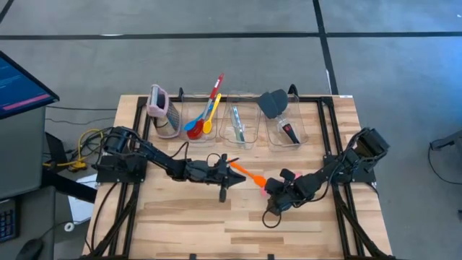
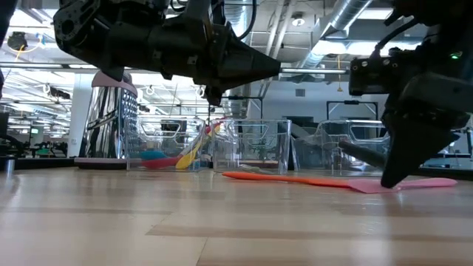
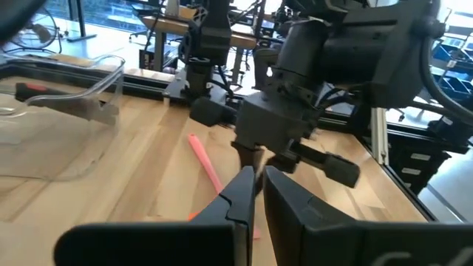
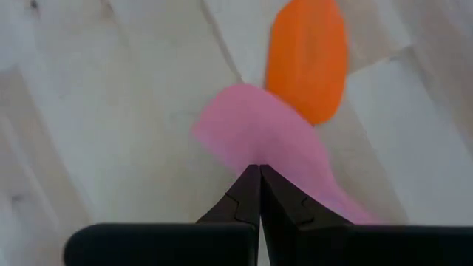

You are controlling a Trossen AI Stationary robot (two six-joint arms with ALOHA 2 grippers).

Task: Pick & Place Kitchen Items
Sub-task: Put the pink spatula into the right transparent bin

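A pink spatula (image 4: 259, 133) and an orange spatula (image 1: 249, 174) lie flat on the wooden table, and the orange blade (image 4: 307, 59) touches the pink one. My right gripper (image 1: 276, 193) is shut, its tips down on the pink spatula (image 2: 421, 183). My left gripper (image 1: 225, 172) is shut and holds nothing. It hovers raised (image 2: 275, 70) over the orange spatula's handle end (image 3: 203, 159). Red, blue and yellow spoons (image 1: 202, 119) stand in the left bin. A clear-teal tool (image 1: 238, 126) is in the middle bin. A black spatula (image 1: 273, 103) and a red-handled tool (image 1: 290, 132) are in the right bin. My right gripper meets the pink spatula's blade (image 4: 251, 151) with its shut fingertips (image 4: 244, 196), coming from above at a slant. The spatula lies flat on the table beneath them. Whether the fingers pinch any of it I cannot tell.
Three clear bins (image 1: 242, 115) stand in a row at the table's far side, with a pink-topped metal grater (image 1: 162, 110) to their left. Black rails (image 1: 325, 137) run along the table's sides. The near half of the tabletop (image 1: 216, 224) is bare wood.
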